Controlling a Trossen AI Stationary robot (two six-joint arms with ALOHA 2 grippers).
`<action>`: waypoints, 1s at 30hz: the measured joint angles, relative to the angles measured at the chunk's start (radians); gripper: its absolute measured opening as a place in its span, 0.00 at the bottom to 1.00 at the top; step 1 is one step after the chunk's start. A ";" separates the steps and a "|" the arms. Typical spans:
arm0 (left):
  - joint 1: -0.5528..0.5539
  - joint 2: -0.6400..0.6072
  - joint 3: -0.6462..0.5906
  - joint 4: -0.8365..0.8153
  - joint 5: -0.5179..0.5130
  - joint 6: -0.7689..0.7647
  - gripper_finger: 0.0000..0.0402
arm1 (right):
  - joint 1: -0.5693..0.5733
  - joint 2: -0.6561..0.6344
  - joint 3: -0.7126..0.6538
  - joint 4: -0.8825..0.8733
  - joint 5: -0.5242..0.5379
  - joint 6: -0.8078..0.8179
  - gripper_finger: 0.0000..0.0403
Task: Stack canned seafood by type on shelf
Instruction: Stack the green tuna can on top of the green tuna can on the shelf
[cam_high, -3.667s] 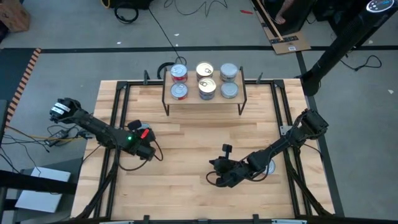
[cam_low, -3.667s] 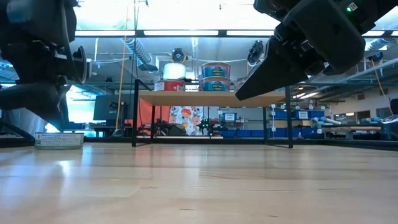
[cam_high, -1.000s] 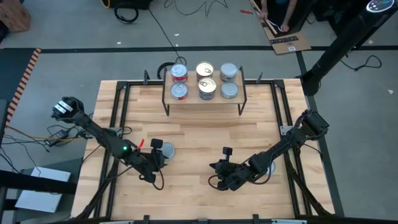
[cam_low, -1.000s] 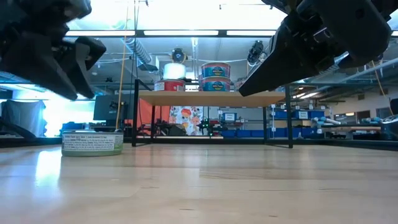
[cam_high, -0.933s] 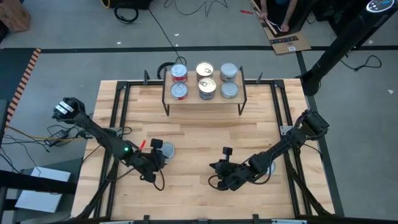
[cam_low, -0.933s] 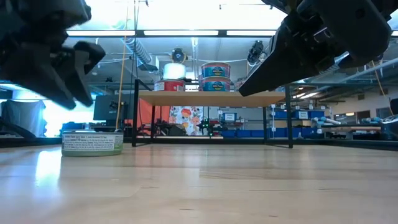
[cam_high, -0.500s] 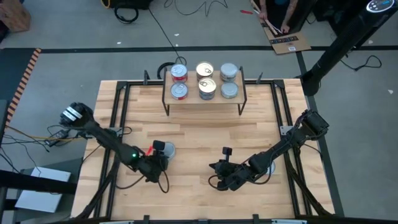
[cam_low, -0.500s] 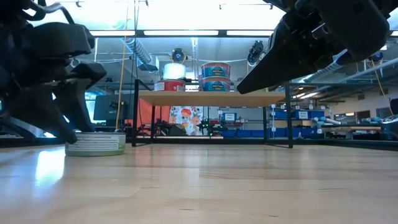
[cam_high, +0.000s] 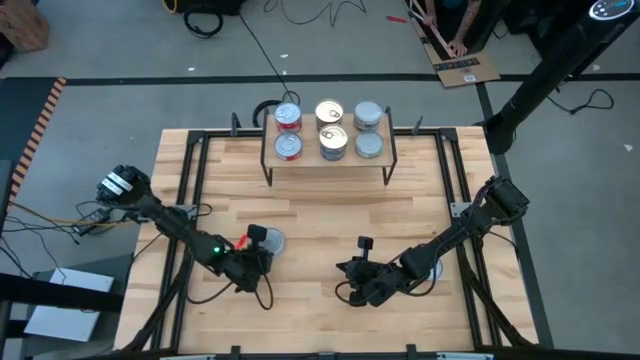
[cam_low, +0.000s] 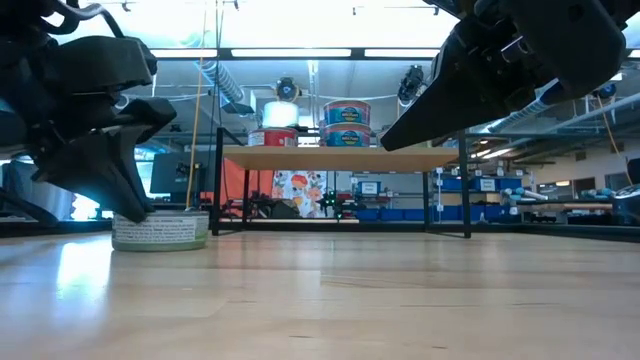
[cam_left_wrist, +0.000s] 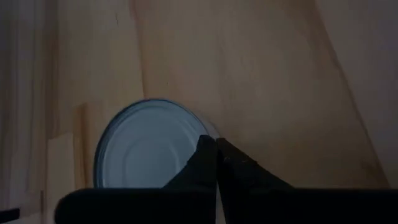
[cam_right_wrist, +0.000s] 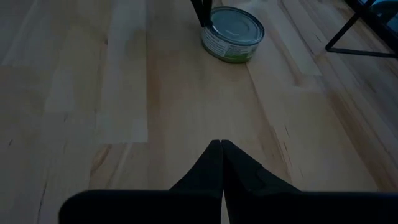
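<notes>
Just beside the left gripper's (cam_high: 256, 252) closed jaws, a can (cam_high: 270, 241)

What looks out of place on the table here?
Two cans sit on the tabletop, far from the cans grouped on the shelf. The left tool, fingers together, is beside one of them.

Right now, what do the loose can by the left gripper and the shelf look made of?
Loose can: looks like metal, a dull bluish-silver top with a pressed ring; the side wears what seems a paper label, green and white with print.
Shelf: light wood board with a matte, visible-grain surface, on thin black legs that are probably painted metal.
Left gripper sits at the can, fingers together.
</notes>
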 joint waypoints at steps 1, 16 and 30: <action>0.000 0.000 0.000 0.002 0.003 0.000 0.01 | 0.000 0.000 0.000 0.000 0.000 0.000 0.03; -0.001 0.006 0.170 -0.017 0.065 0.105 0.00 | 0.005 0.000 0.000 0.000 0.000 0.000 0.03; 0.007 -0.059 0.204 0.054 0.067 0.133 0.00 | 0.018 0.000 0.000 0.004 0.000 0.000 0.03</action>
